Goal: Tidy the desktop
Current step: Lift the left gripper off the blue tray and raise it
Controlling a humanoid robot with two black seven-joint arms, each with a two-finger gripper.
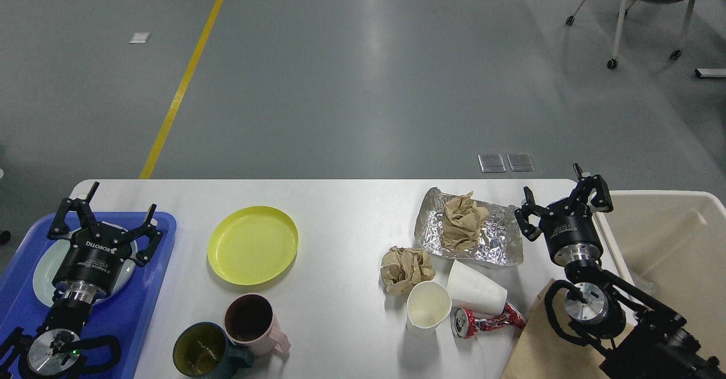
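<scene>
The white desktop (340, 209) carries a yellow plate (252, 244), a pink mug (252, 319), a dark green mug (205, 350), crumpled foil (493, 243) with a brown paper wad (463, 215) on it, a second paper wad (404, 268), two white paper cups (426, 306) (475, 290) and a crushed red can (488, 321). My left gripper (102, 211) is open and empty above the blue tray (144, 294), over a pale plate (48, 265). My right gripper (561, 194) is open and empty at the table's right edge, beside the foil.
A cream bin (669, 248) stands right of the table. Brown paper (536, 345) lies at the front right under my right arm. A wheeled chair (641, 4) stands on the grey floor far back right.
</scene>
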